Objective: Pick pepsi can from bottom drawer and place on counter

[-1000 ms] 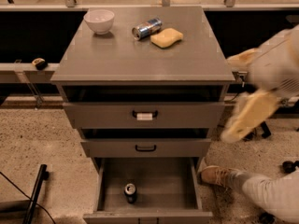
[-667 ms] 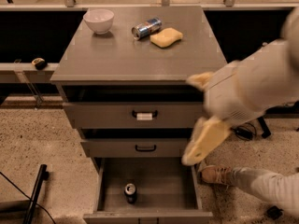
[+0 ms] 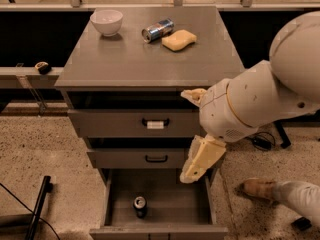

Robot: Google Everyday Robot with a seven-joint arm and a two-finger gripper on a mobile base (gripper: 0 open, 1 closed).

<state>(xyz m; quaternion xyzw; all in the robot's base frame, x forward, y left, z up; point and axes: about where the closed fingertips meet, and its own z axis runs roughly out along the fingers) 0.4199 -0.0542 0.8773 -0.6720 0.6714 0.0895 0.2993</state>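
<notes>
The cream-coloured tool (image 3: 190, 174) hangs tilted at the end of one bulky white robot arm (image 3: 260, 99), over the right side of the open bottom drawer and just in front of the middle drawer's right end. It is spread wide, and it pinches nothing that shows. The grey cabinet has one flat, smooth grey desk (image 3: 130, 64) on top and three drawers below it. The two shallower grey drawers, upper (image 3: 110, 124) and middle (image 3: 120, 159), each have one black handle. The deep grey bottom drawer (image 3: 172, 199) is pulled out. On the speckled floor at the right is one trouser leg ending in one tan shoe (image 3: 256, 188). Three things sit near the back of the desk: one white bowl (image 3: 106, 22) at the left, one yellow sponge (image 3: 179, 39), and one slim silver-and-blue can (image 3: 157, 30) lying on its side just beside the sponge. There are two cans in all. The second is the small dark pepsi can (image 3: 140, 206) with a silver top, standing upright in the bottom drawer, left of centre towards the front, well apart from the tool.
</notes>
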